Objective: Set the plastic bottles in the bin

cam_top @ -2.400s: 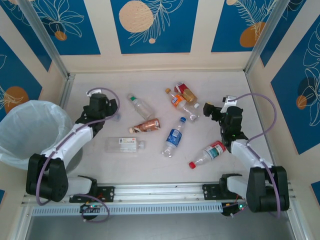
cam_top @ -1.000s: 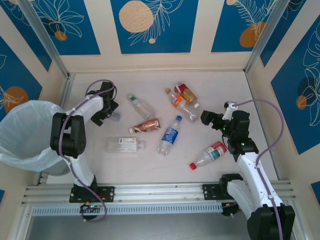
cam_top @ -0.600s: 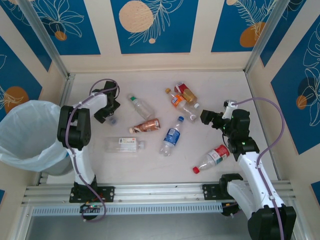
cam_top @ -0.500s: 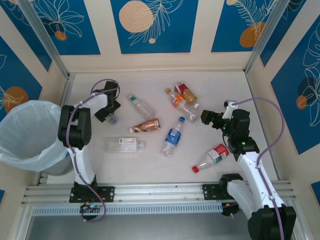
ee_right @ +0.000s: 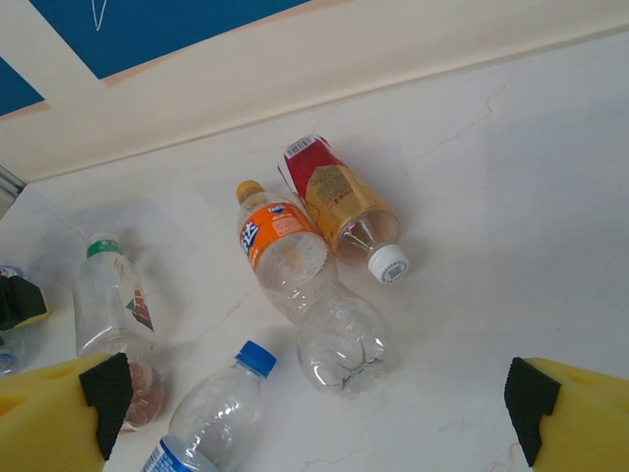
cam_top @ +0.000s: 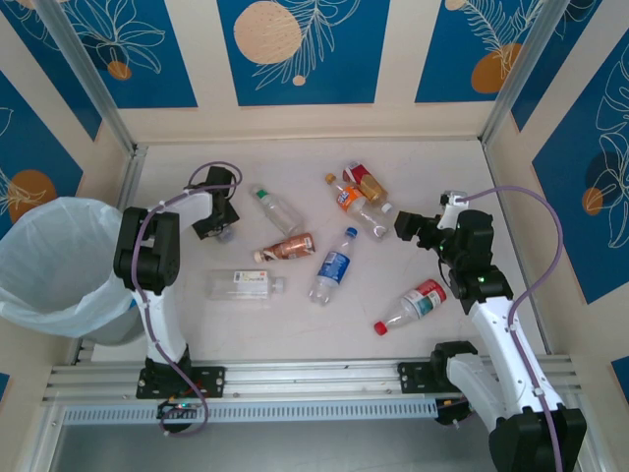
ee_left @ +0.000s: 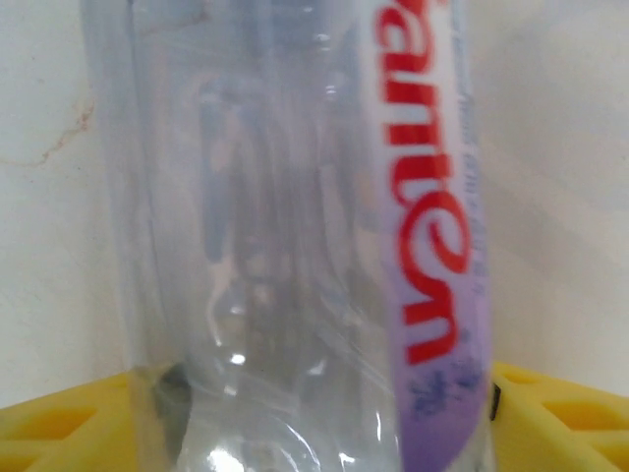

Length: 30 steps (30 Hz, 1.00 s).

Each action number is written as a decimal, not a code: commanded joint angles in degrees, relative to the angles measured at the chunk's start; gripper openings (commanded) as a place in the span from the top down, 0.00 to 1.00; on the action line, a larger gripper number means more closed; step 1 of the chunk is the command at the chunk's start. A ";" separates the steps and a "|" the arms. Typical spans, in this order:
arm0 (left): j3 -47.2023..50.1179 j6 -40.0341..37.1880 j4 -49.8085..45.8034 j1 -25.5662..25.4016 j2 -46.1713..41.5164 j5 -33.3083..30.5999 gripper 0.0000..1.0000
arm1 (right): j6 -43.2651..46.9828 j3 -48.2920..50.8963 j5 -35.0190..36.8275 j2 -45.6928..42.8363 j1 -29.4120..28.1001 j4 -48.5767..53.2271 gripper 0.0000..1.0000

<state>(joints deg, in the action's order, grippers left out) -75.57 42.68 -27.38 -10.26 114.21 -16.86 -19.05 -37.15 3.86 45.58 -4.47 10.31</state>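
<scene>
Purple-label bottle (ee_left: 295, 246) w/ red lettering sits far left on the table (cam_top: 393, 157), betw. my left claw's (cam_top: 221, 226) yellow pads (ee_left: 69, 423). Both pads are closing on its sides, but I'm not yet clamped on it. Bin (cam_top: 39, 295) stands near-left, past the table edge. Other bottles lie loose mid-table, e.g. blue-label bottle (cam_top: 332, 267) & orange-label bottle (ee_right: 285, 241). My right claw (cam_top: 403, 228) hovers beside those, jaws wide apart.

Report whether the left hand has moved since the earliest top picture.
Yes. The left hand has shifted right, away from the bin and closer to the green-capped bottle.
</scene>
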 commanded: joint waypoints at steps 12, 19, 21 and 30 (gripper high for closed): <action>3.15 -11.60 3.16 -3.72 -5.09 1.48 0.48 | -1.82 -3.72 2.02 1.95 -4.23 1.76 0.01; 4.42 -14.76 1.85 -8.11 -12.03 4.46 0.51 | -5.38 -2.68 -0.83 1.66 -6.89 2.40 0.01; 4.62 -15.31 0.93 -9.20 -14.89 5.03 0.51 | -5.50 -1.84 -2.21 1.38 -7.75 1.02 0.01; 2.68 -17.24 -6.94 -10.04 -26.50 7.08 0.52 | -6.30 1.23 -3.77 1.17 -10.42 -8.47 0.00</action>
<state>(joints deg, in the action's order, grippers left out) -71.42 27.42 -28.88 -20.27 90.80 -10.70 -24.05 -36.91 0.19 47.44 -14.37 6.70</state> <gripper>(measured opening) 0.484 0.994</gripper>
